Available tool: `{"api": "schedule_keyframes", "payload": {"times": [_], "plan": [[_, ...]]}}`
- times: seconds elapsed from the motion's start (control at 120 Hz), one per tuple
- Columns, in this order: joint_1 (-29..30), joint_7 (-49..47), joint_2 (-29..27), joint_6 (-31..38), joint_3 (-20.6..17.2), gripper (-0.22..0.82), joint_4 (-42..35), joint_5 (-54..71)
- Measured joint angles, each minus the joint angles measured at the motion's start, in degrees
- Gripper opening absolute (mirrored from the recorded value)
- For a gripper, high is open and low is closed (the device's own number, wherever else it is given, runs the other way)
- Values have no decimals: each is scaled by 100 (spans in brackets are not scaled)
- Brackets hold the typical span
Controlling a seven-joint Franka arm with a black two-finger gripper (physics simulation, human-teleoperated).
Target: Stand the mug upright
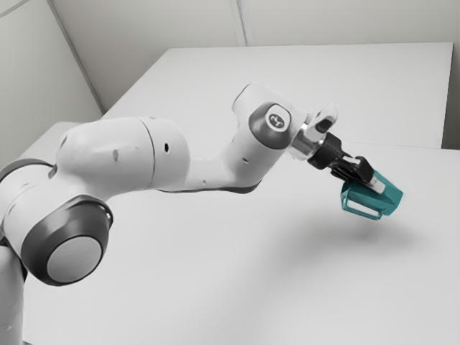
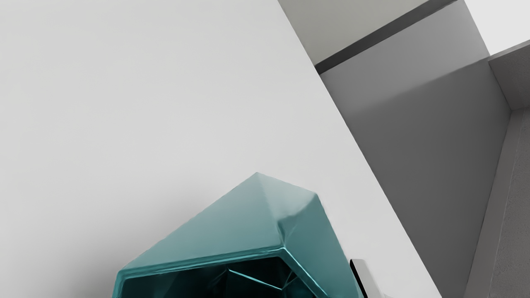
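Pale table (image 1: 180,287) spreads below the blue-green mug (image 1: 391,197), which hangs tipped in the air. The black gripper (image 1: 374,184) has its jaws pinching the mug.

Surface (image 1: 187,295): white, plain, with a straight edge. Behind it, pale wall (image 1: 345,21) with vertical seam (image 1: 241,23); second pale wall (image 1: 43,68) at the exterior view's left. Wrist view, beyond the surface's edge: dark strip (image 2: 372,39) bordering grey panel (image 2: 422,157), the latter part lighter, part darker.

Glossy teal mug (image 2: 215,236), smooth matt table (image 2: 165,103)
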Motion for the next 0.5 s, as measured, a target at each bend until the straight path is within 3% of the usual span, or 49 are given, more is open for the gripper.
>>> {"api": "schedule_keyframes", "payload": {"times": [0.275,0.5], "plan": [[677,-506,-803,-199,-276,-15,-773,1573],[1630,-1026,-1450,-395,-999,-14,-1301,2846]]}}
